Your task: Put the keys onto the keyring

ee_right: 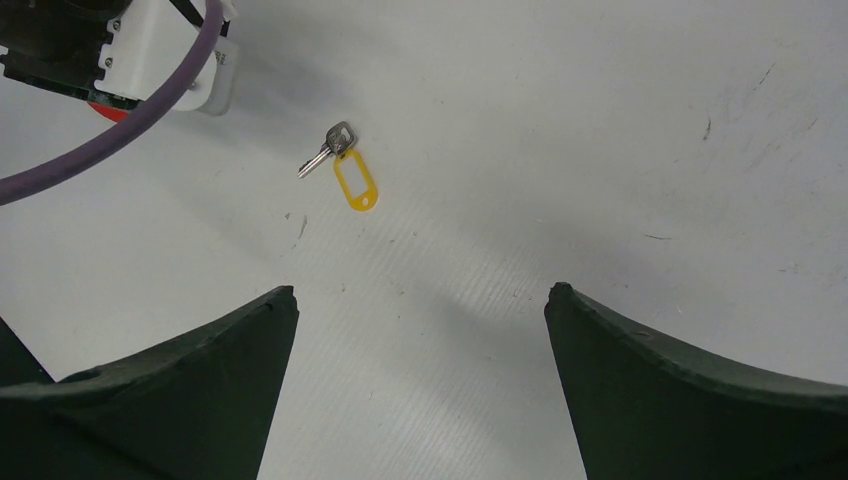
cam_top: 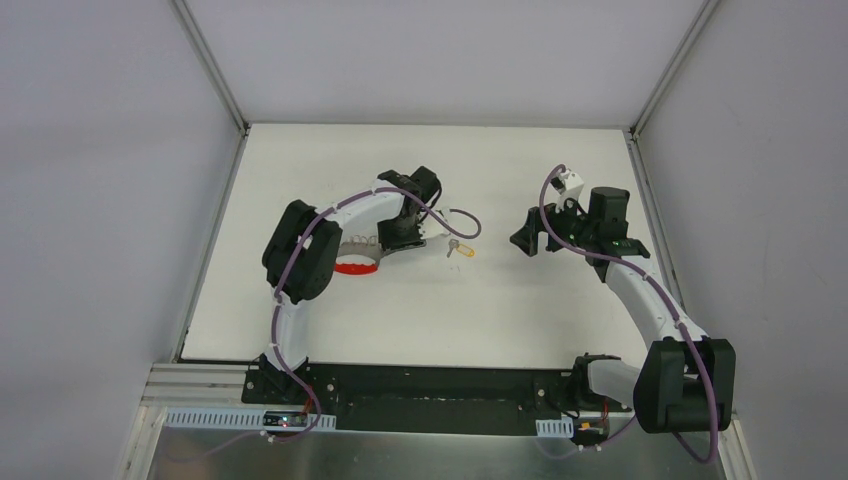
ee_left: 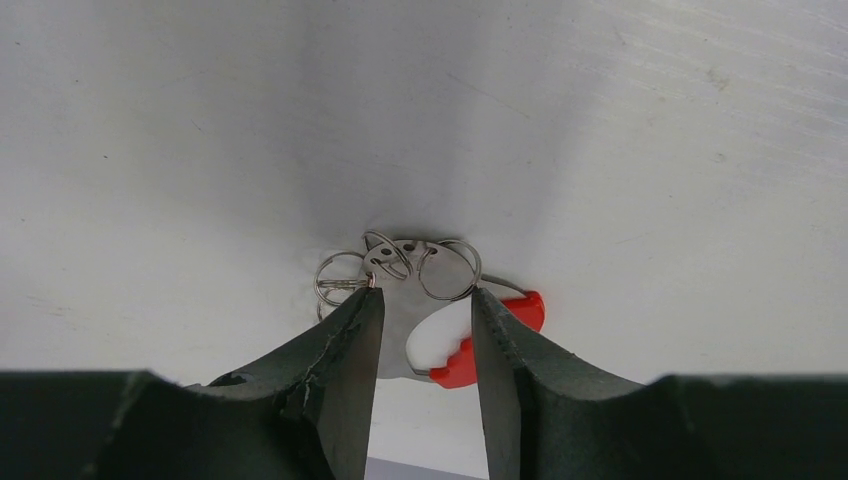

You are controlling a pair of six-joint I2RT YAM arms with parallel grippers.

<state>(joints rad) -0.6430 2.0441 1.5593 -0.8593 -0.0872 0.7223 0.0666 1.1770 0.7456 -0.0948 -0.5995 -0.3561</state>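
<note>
You've got a white table boxed by grey walls on the left, right and far sides. The near edge meets the black base rail where both arms are bolted. L arm bends in over the left-centre of the table. R arm runs up the right side, close to that edge.

L gripper points down at the keyring, which lies flat on the table left of centre, well apart from every edge. Its fingers stand partly apart, one each side of the keyring's grey metal. Can't tell if they pinch it or only bracket it. The red band curves out past the right finger, and the wire rings fan just beyond the tips. The left tip is touching, or v. nearly touching, one ring.

R gripper hangs above the table right of centre, jaws spread wide over bare surface, facing the L gripper. Btwn the two grippers is open tabletop w/ one item on it: a single key w/ a yellow tag. It lies flat, near the L wrist's white camera housing and apart from the keyring. The near half of the table, from the keyring to the rail, shows plain white surface.
</note>
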